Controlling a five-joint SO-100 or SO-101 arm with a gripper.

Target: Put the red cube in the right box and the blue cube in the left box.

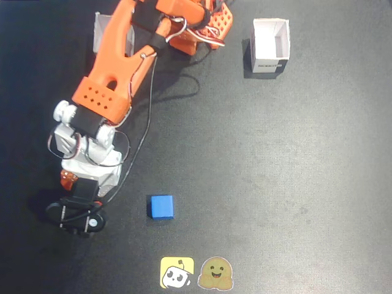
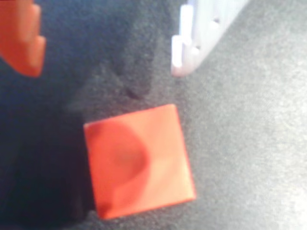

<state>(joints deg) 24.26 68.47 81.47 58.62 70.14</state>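
In the wrist view the red cube (image 2: 139,160) lies on the dark mat, with a round shadow on its top face. My gripper (image 2: 103,67) is open above it, with the orange finger (image 2: 21,40) at top left and the white finger (image 2: 194,36) at top right. The fixed view shows the gripper (image 1: 208,30) at the lower left, hiding the red cube. The blue cube (image 1: 162,207) sits a short way to its right near the bottom. The right box (image 1: 269,61) stands open and empty at upper right. The left box (image 1: 100,33) is partly covered by my arm.
My arm's base (image 1: 82,153) stands at the top, with cables trailing and a small black part (image 1: 79,217) below it. Two stickers (image 1: 197,272) lie at the bottom edge. Dark mat covers the whole surface.
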